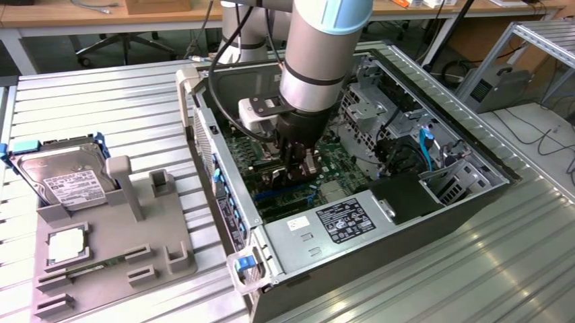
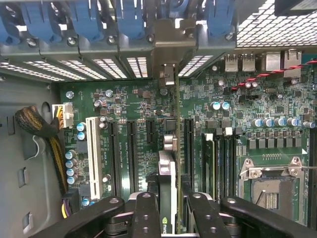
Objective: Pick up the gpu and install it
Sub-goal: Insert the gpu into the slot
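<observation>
Black gripper (image 2: 170,208) is clamping the gpu (image 2: 167,173) edge-on between its narrowly set fingers, holding it over the green motherboard (image 2: 277,148).

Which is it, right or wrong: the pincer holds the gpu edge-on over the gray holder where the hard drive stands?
Wrong: the pincer holds the gpu edge-on over the motherboard inside the computer case, as the wrist view shows, not over the gray holder. The hard drive does stand there.
</observation>
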You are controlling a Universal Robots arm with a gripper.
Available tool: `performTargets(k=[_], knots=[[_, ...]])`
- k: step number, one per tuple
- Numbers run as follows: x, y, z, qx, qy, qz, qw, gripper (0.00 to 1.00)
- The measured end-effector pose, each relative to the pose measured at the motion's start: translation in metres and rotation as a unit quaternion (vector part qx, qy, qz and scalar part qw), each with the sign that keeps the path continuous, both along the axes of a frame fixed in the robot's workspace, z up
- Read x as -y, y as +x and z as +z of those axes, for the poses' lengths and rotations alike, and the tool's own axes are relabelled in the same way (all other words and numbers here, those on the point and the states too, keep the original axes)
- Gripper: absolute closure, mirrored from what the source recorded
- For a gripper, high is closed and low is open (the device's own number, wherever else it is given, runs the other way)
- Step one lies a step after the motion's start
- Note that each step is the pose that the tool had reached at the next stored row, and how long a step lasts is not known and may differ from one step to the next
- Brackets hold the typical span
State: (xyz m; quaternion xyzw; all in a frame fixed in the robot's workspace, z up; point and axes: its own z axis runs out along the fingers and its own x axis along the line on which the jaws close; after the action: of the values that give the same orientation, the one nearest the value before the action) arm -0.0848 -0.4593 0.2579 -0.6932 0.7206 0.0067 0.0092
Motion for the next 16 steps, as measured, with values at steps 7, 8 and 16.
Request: performTargets(k=[7, 8, 16], knots=[[-0.0001, 0.0, -0.0001, 0.0001, 0.0005, 0.002, 1.0, 0.73], [-0.0001, 0.0, -0.0001, 0.0, 0.0006, 0.003, 1.0, 0.73], [-0.0001, 0.0, -0.0001, 0.0, 0.0007, 0.009, 1.0, 0.73]])
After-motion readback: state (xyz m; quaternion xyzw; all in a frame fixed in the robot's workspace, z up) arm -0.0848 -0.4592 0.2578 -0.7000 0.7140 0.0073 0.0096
